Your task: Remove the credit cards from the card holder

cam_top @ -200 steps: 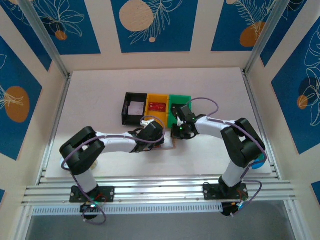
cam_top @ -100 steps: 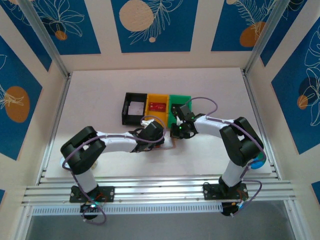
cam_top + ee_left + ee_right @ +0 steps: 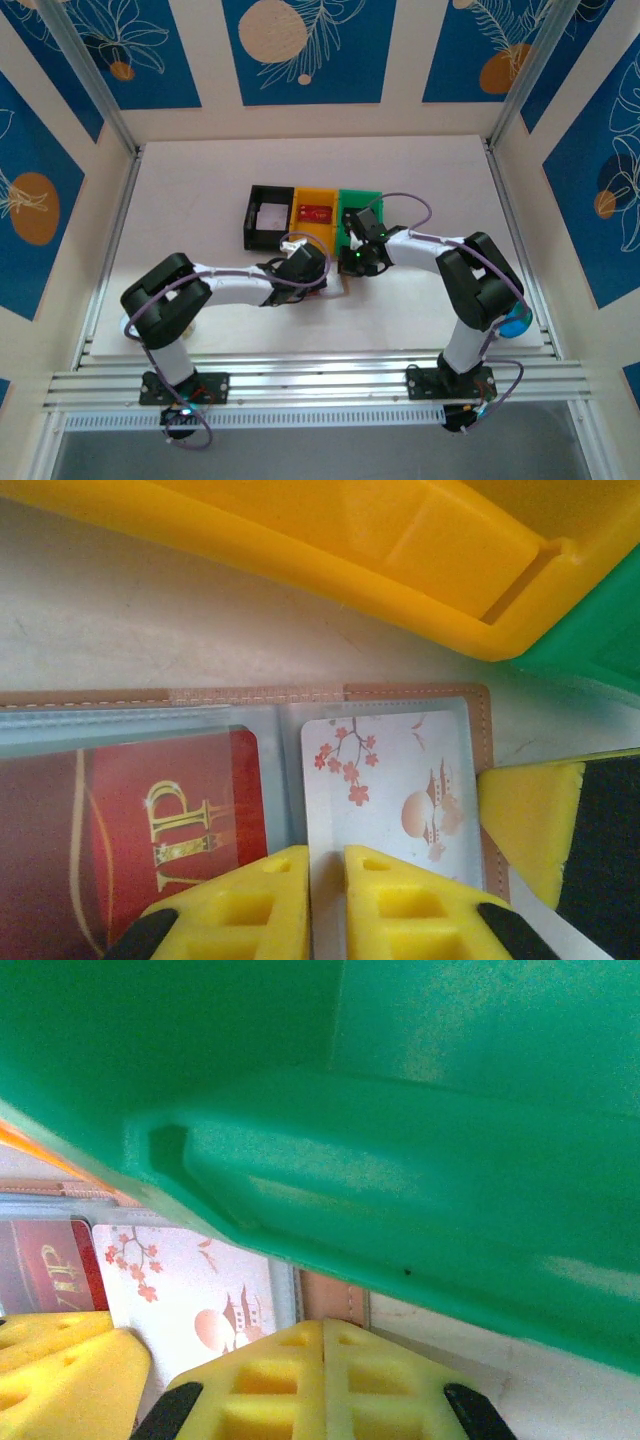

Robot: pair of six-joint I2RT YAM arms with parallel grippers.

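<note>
Left arm (image 3: 235, 280): forearm laid toward 3 o'clock; left hand (image 3: 327, 900), fingers a slit apart. Right arm (image 3: 430, 248): forearm toward 9 o'clock; right hand (image 3: 322, 1380), fingers pressed together.

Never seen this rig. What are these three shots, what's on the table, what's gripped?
Two robot arms bolted to a table. The wide shot looks down from above; the close-ups come from a camera on each wrist. On the table: a black bin, a yellow bin, a green bin and an open tan card holder with a red VIP card and a white blossom card. The left arm's jaws stand nearly closed at the white card's edge, grip unclear. The right arm's jaws are shut at the holder's right edge.
</note>
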